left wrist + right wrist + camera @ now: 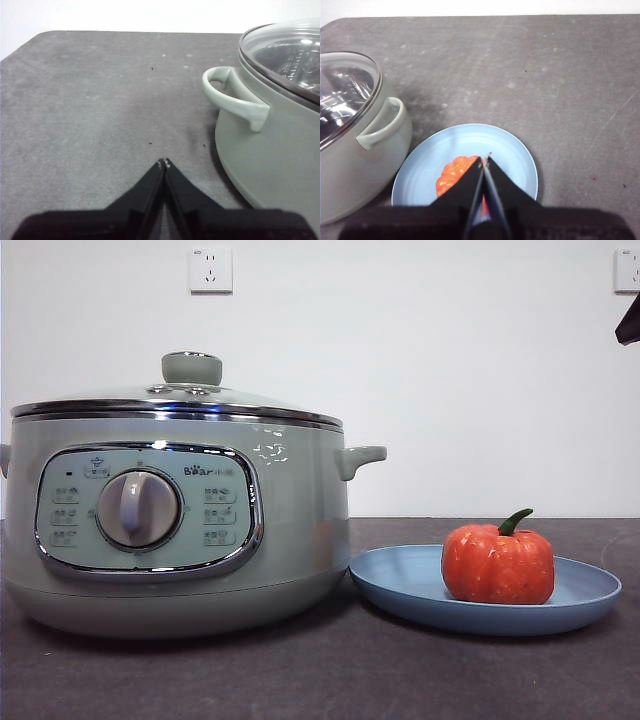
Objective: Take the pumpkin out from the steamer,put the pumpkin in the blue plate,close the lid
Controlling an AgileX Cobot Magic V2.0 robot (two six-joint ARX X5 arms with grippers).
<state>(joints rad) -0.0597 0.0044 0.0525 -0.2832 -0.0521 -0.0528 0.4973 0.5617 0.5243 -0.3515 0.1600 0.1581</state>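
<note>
The pumpkin [498, 563] sits upright in the blue plate [400, 580], right of the steamer [175, 530]. The lid [180, 400] rests on the steamer, its pale green knob on top. In the right wrist view my right gripper [485, 160] is shut and empty, high above the pumpkin [452, 175] and the plate [515, 150]. In the left wrist view my left gripper [164, 163] is shut and empty over bare table, beside the steamer's side handle [235, 97]. The front view shows only a black tip of an arm [629, 322] at the top right edge.
A dark grey table [400, 670] bears everything. The white wall behind has two sockets [210, 270]. The steamer [355, 145] and the lid [345, 95] show in the right wrist view, close to the plate's rim.
</note>
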